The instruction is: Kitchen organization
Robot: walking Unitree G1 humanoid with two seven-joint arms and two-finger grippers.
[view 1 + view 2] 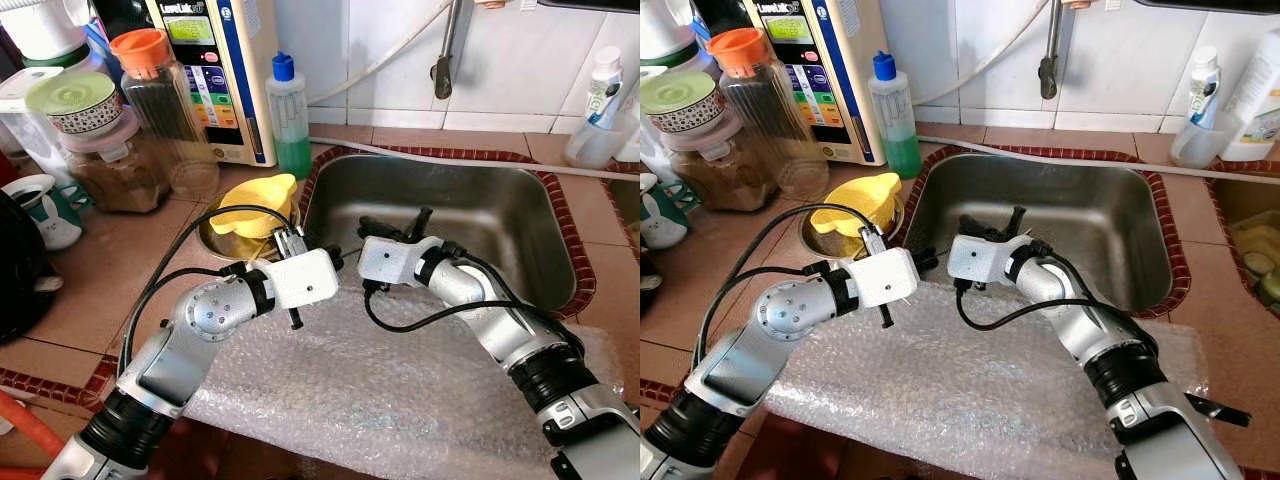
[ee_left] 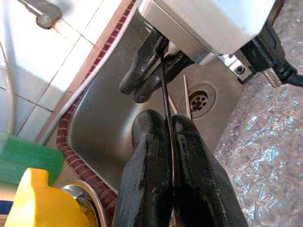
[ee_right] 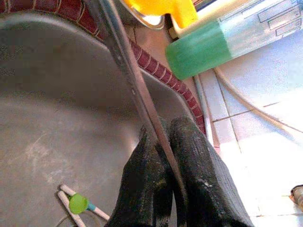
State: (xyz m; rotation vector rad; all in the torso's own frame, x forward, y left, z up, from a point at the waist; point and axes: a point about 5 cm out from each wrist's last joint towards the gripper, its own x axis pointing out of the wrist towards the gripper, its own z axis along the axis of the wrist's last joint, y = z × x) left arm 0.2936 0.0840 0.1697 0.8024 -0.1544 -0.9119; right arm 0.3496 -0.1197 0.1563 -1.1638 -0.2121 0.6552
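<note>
You have one thin rod (image 2: pixel 164 85), long, straight and dark, with a metallic sheen in the right wrist view. It is pinched at once between the closed fingers of the left gripper (image 2: pixel 163 124) and of the right gripper (image 3: pixel 163 128), and spans above the sink's near left corner. It may be a chopstick. Two pale sticks (image 2: pixel 185 94) lie on the sink floor beside the drain.
</note>
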